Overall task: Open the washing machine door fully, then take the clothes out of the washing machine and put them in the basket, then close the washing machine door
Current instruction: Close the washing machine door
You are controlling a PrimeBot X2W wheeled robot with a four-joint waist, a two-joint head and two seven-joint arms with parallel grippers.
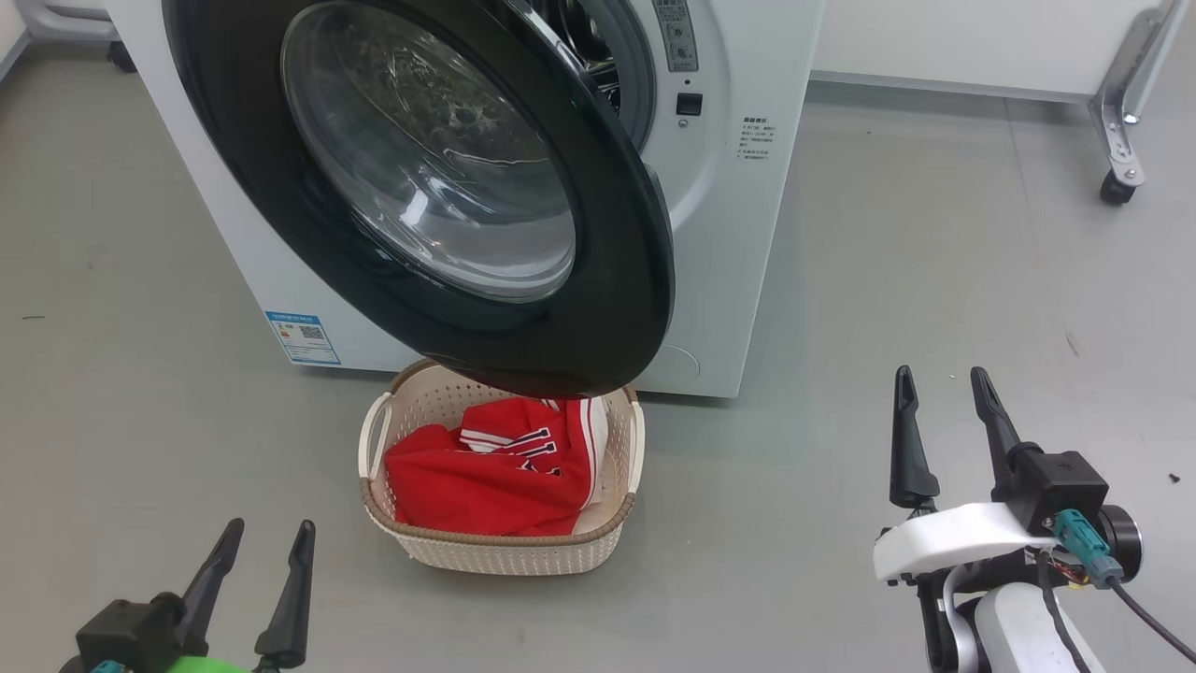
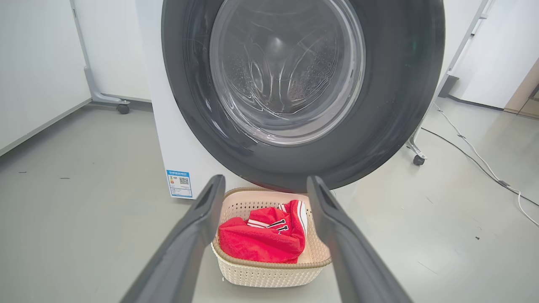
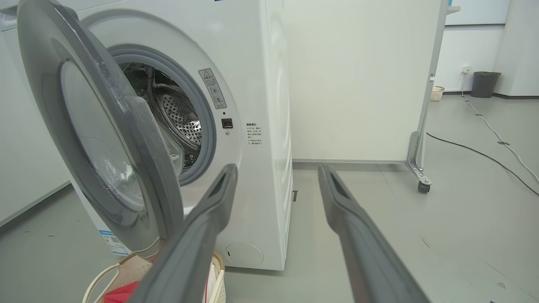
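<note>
Nearest in the head view, the left gripper (image 1: 269, 528) at 7 o'clock and the right gripper (image 1: 940, 374) at 4 o'clock both hold their jaws apart, empty. Past them at 6 o'clock the cream basket (image 1: 505, 542) holds the red clothes (image 1: 486, 481), so unloading looks done and closing is the step in hand. Farthest, at 11 o'clock, the washing machine door (image 1: 617, 243), a glossy black rim round a clear bowl, stands half swung over the basket; it likely needs a push on its outer face until it latches against the washing machine (image 1: 733, 271).
</note>
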